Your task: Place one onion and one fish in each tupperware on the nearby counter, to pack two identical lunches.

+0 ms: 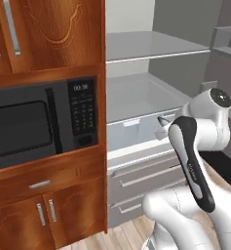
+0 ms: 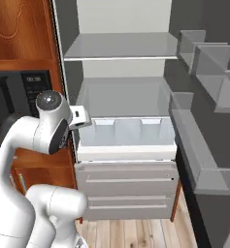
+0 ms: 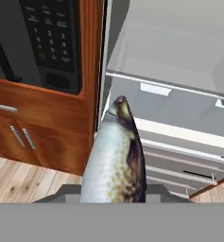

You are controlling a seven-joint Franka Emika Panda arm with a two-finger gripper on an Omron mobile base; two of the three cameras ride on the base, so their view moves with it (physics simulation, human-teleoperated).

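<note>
Open fridge (image 2: 126,131) beside tool-held fish (image 3: 116,156)

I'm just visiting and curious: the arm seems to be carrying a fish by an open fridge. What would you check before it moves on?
1. Fish in the gripper: ok, it stands up between the finger tips in the hand view.
2. Grip secure: cannot tell, the contact is hidden at the bottom.
3. Fridge open, arm outside it: ok.
4. Space beside the microwave and wooden cabinet: ok.
5. Tupperware ready on the counter: cannot tell.
</note>
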